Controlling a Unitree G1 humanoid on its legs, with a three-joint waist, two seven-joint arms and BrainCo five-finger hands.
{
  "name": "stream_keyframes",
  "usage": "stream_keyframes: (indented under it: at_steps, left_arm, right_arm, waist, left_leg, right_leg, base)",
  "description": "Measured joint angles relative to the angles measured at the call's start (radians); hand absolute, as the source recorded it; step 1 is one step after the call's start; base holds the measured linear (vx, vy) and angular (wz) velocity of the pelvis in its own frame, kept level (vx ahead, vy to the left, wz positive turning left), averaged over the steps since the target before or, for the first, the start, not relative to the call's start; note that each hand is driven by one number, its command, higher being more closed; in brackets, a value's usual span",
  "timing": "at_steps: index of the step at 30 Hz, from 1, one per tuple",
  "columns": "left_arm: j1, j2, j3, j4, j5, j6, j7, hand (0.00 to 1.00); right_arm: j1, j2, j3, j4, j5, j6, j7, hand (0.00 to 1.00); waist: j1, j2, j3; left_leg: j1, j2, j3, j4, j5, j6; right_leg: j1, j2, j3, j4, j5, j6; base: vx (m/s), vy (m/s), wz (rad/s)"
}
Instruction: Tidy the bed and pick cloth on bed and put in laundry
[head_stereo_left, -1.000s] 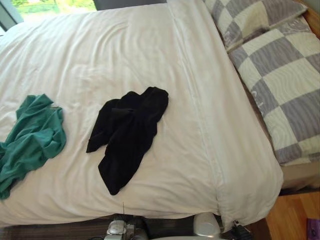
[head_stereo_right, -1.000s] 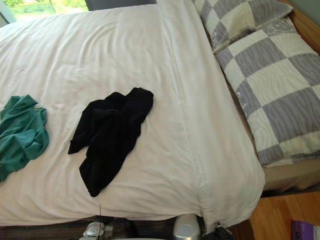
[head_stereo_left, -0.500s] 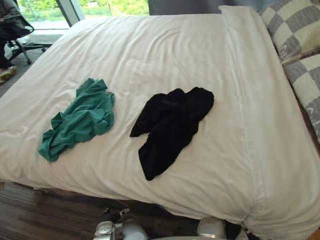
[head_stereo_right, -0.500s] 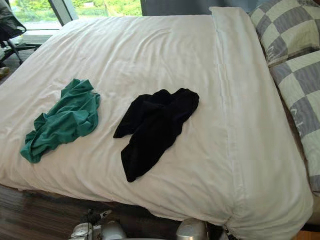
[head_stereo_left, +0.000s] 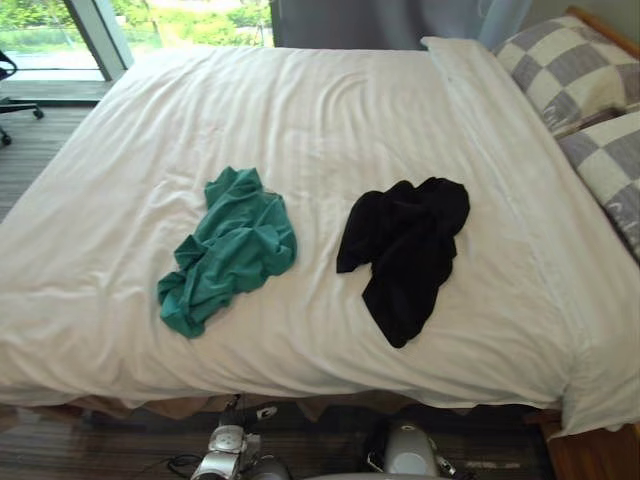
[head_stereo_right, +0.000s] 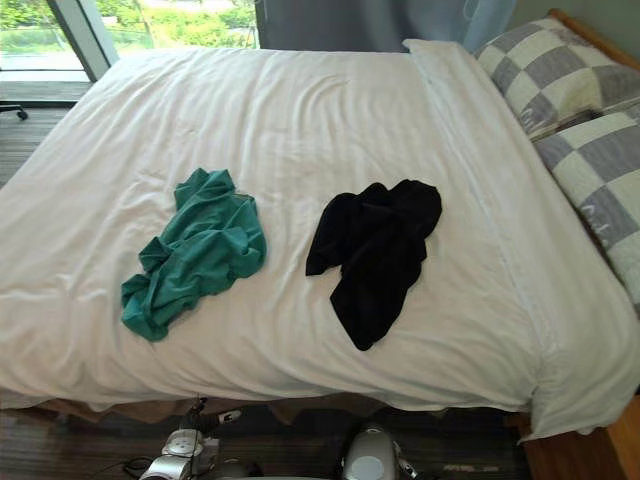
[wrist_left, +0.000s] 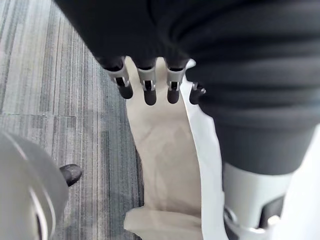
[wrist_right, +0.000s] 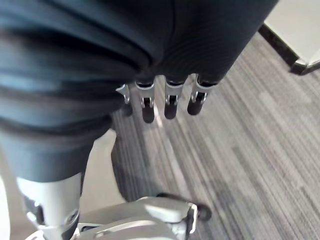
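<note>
- The green cloth (head_stereo_left: 230, 252) and the black cloth (head_stereo_left: 405, 250) lie crumpled side by side, apart from each other, on the bed (head_stereo_left: 120, 210). Both are well ahead of and above either robot hand.
- The green cloth is on the left robot hand's side and the black cloth on the right robot hand's side.
- The left robot hand (wrist_left: 146, 86) hangs low by the bed's near edge, just beside the beige bed skirt (wrist_left: 160, 165). Its fingers are loosely spread and hold nothing.
- The right robot hand (wrist_right: 170, 102) hangs over the grey carpet floor (wrist_right: 250, 130), also loosely spread and empty.
- Risk: a reach from this low could catch the bed's edge or bed skirt on the way up.
- Risk: a pinch into either cloth may also take up a fold of the white duvet (head_stereo_left: 330, 110) and rumple the smooth bed.
- Risk: both cloths are loose heaps, so a shallow grip may lift one layer only. The rest could then trail, slip free, or drag across to the other cloth.
- Risk: the black cloth lies nearer the duvet's folded top band, which a sweeping grab could pull out of line.
- Hard to make out: the folds within the black cloth, and what kind of garment either one is.
- Cut off: the checked pillows (head_stereo_right: 545, 65), and a wheeled chair (head_stereo_left: 22, 107) far beyond the left robot hand.
- I cannot tell where the laundry is meant to go.
</note>
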Motion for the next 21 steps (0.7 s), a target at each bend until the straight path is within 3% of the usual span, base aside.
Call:
stream_keyframes:
  at_steps: [3,5,6,7,8,9,10,11,12,13,15,16,17,18,19,20,21]
  left_arm:
    - [0.021,-0.019,-0.016,-0.006,0.025,0.004,-0.001,0.00]
    - [0.023,-0.027,-0.016,-0.024,0.025,0.005,-0.001,0.00]
    - [0.021,-0.031,-0.017,-0.062,0.024,0.002,-0.002,0.00]
    - [0.015,-0.028,-0.014,-0.107,0.023,-0.001,-0.001,0.00]
    - [0.013,-0.026,-0.005,-0.135,0.020,-0.009,0.003,0.00]
    - [0.013,-0.025,0.004,-0.135,0.019,-0.009,0.003,0.00]
    - [0.013,-0.029,0.003,-0.136,0.016,-0.010,0.002,0.00]
    - [0.014,-0.032,0.004,-0.137,0.011,-0.011,0.005,0.00]
    - [0.015,-0.037,0.002,-0.135,0.005,-0.012,0.006,0.00]
    - [0.008,-0.045,-0.006,-0.135,0.005,-0.019,0.006,0.00]
    - [-0.003,-0.064,-0.030,-0.134,0.005,-0.026,0.006,0.00]
    - [-0.010,-0.071,-0.044,-0.126,0.005,-0.033,0.007,0.00]
    - [-0.021,-0.086,-0.063,-0.106,0.005,-0.039,0.007,0.00]
    - [-0.022,-0.092,-0.076,-0.099,0.005,-0.040,0.007,0.00]
    - [-0.040,-0.070,-0.094,-0.063,0.006,-0.040,0.006,0.00]
    - [-0.037,-0.060,-0.092,-0.038,0.006,-0.037,0.008,0.00]
    - [-0.030,-0.051,-0.091,-0.036,0.006,-0.035,0.008,0.00]
  right_arm:
    - [0.024,0.003,0.001,-0.029,-0.001,-0.004,0.000,0.00]
    - [0.041,-0.003,0.019,-0.038,-0.001,-0.003,-0.002,0.00]
    - [0.024,-0.016,0.039,-0.041,0.000,-0.002,-0.007,0.00]
    - [-0.006,-0.032,0.053,-0.039,0.000,-0.001,-0.011,0.00]
    - [-0.059,-0.044,0.078,-0.036,-0.010,-0.003,-0.015,0.00]
    - [-0.075,-0.054,0.078,-0.037,-0.018,-0.004,-0.024,0.00]
    - [-0.072,-0.076,0.080,-0.049,-0.029,-0.012,-0.018,0.00]
    - [-0.070,-0.091,0.093,-0.066,-0.042,-0.018,-0.019,0.00]
    - [-0.073,-0.090,0.109,-0.065,-0.048,-0.016,-0.019,0.00]
    - [-0.073,-0.089,0.136,-0.065,-0.059,-0.016,-0.017,0.00]
    - [-0.070,-0.089,0.159,-0.069,-0.080,-0.022,-0.017,0.00]
    - [-0.070,-0.093,0.159,-0.068,-0.087,-0.026,-0.017,0.00]
    - [-0.063,-0.105,0.158,-0.069,-0.107,-0.029,-0.017,0.00]
    - [-0.058,-0.110,0.156,-0.069,-0.116,-0.032,-0.017,0.00]
    - [-0.053,-0.079,0.145,-0.065,-0.128,-0.034,-0.021,0.00]
    - [-0.038,-0.063,0.126,-0.067,-0.135,-0.035,-0.028,0.00]
    - [-0.042,-0.063,0.127,-0.068,-0.137,-0.036,-0.028,0.00]
  waist:
    - [0.003,0.012,0.005]
    - [0.005,0.020,0.012]
    - [0.005,0.030,0.033]
    - [0.010,0.017,0.064]
    - [0.010,0.004,0.096]
    - [0.005,0.008,0.102]
    - [0.005,0.034,0.106]
    - [0.005,0.052,0.113]
    - [0.004,0.053,0.112]
    - [0.004,0.053,0.112]
    - [0.001,0.061,0.106]
    - [0.001,0.070,0.100]
    - [-0.003,0.076,0.094]
    - [-0.005,0.081,0.088]
    - [-0.002,0.011,0.074]
    - [0.009,-0.001,0.037]
    - [0.016,-0.004,0.032]
  left_leg:
    - [-0.007,-0.005,-0.054,0.022,-0.011,0.000]
    - [-0.043,0.006,-0.105,0.114,-0.033,-0.021]
    - [-0.138,0.016,-0.118,0.293,-0.006,-0.067]
    - [-0.197,0.015,-0.116,0.407,0.050,-0.132]
    - [-0.243,0.011,-0.097,0.500,0.116,-0.135]
    - [-0.264,0.036,-0.083,0.550,0.112,-0.134]
    - [-0.280,0.085,-0.080,0.606,0.087,-0.119]
    - [-0.272,0.174,-0.101,0.640,0.042,-0.107]
    - [-0.248,0.228,-0.131,0.592,0.014,-0.060]
    - [-0.221,0.264,-0.154,0.513,0.004,-0.041]
    - [-0.159,0.317,-0.189,0.309,0.007,-0.035]
    - [-0.138,0.317,-0.197,0.225,0.012,-0.041]
    - [-0.105,0.307,-0.194,0.089,0.043,-0.091]
    - [-0.096,0.295,-0.194,0.045,0.036,-0.160]
    - [-0.110,0.207,-0.168,0.063,0.008,-0.179]
    - [-0.153,0.168,-0.124,0.089,-0.017,-0.159]
    - [-0.158,0.166,-0.096,0.093,-0.022,-0.149]
  right_leg:
    - [0.031,0.061,0.123,-0.027,-0.043,0.002]
    - [0.047,0.067,0.123,-0.016,-0.083,0.015]
    - [0.042,0.055,0.112,0.003,-0.093,0.019]
    - [0.026,0.030,0.133,0.045,-0.106,0.023]
    - [-0.010,-0.007,0.179,0.098,-0.116,0.014]
    - [-0.025,-0.014,0.181,0.099,-0.105,0.001]
    - [-0.030,0.006,0.186,0.090,-0.086,0.007]
    - [-0.036,0.036,0.210,0.086,-0.076,0.017]
    - [-0.050,0.044,0.230,0.082,-0.067,0.033]
    - [-0.065,0.044,0.248,0.074,-0.057,0.050]
    - [-0.102,0.033,0.288,0.050,-0.032,0.095]
    - [-0.116,0.019,0.301,0.042,-0.012,0.123]
    - [-0.128,-0.018,0.312,0.022,0.022,0.166]
    - [-0.131,-0.032,0.314,0.004,0.042,0.183]
    - [-0.131,-0.105,0.344,-0.076,0.110,0.200]
    - [-0.138,-0.128,0.344,-0.198,0.263,0.086]
    - [-0.145,-0.125,0.334,-0.241,0.337,0.010]
  base:
    - [-0.03,0.004,0.60]
    - [-0.01,-0.059,0.75]
    - [-0.04,-0.019,0.31]
    - [-0.11,-0.023,-0.06]
    - [-0.08,0.011,-0.42]
    - [-0.06,0.065,-0.54]
    - [0.06,0.163,-0.65]
    - [0.09,0.197,-0.73]
    - [0.10,0.205,-0.66]
    - [0.04,0.181,-0.35]
    - [0.00,0.398,-0.23]
    - [-0.04,0.625,-0.07]
    - [-0.04,0.531,0.08]
    - [-0.04,0.711,0.19]
    - [-0.05,0.703,-0.04]
    - [-0.05,0.679,-0.24]
    - [-0.10,0.627,-0.94]
